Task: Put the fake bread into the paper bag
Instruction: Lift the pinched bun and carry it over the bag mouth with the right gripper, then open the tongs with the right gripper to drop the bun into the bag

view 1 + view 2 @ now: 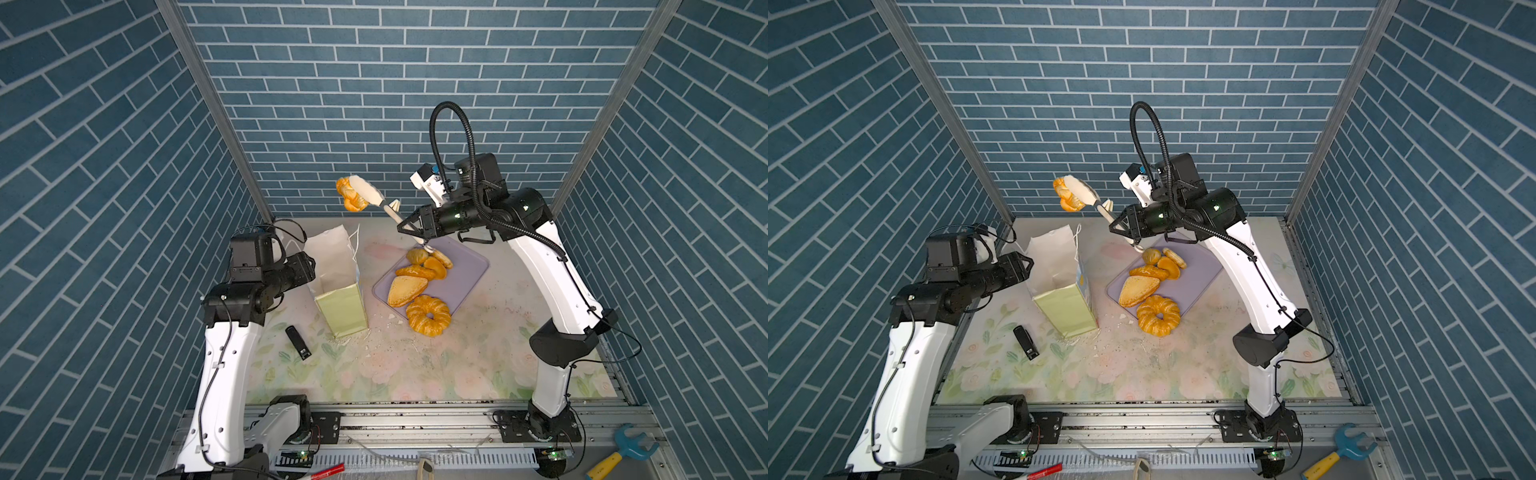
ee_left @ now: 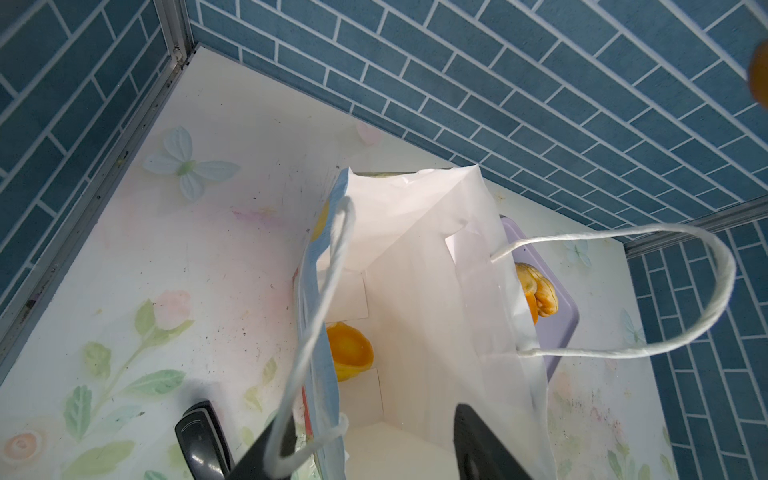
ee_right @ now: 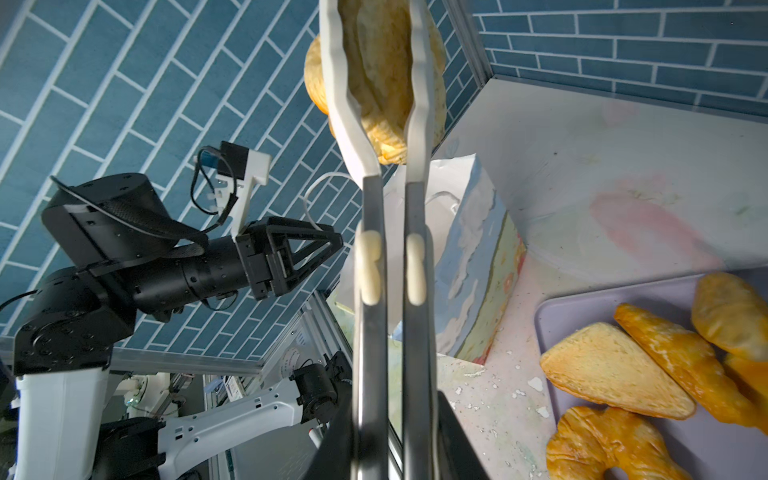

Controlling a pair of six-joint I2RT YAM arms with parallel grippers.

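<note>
Your upright pale green paper bag (image 1: pixel 341 309) stands beside the flat lavender tray (image 1: pixel 467 266). A glossy golden ring croissant (image 1: pixel 428 315) overhangs the tray's near corner, touching a triangular toast slice (image 1: pixel 405 289). Your right claw (image 1: pixel 411 230) clamps metal tongs (image 1: pixel 371 192) pinching a golden roll (image 1: pixel 348 195) aloft near the bag. Your left claw (image 2: pixel 374 419) gapes astride the bag's wall.

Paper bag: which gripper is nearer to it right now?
Left. The left gripper sits at the paper bag's mouth; the right gripper hangs raised over by the tray, clamping tongs.
</note>
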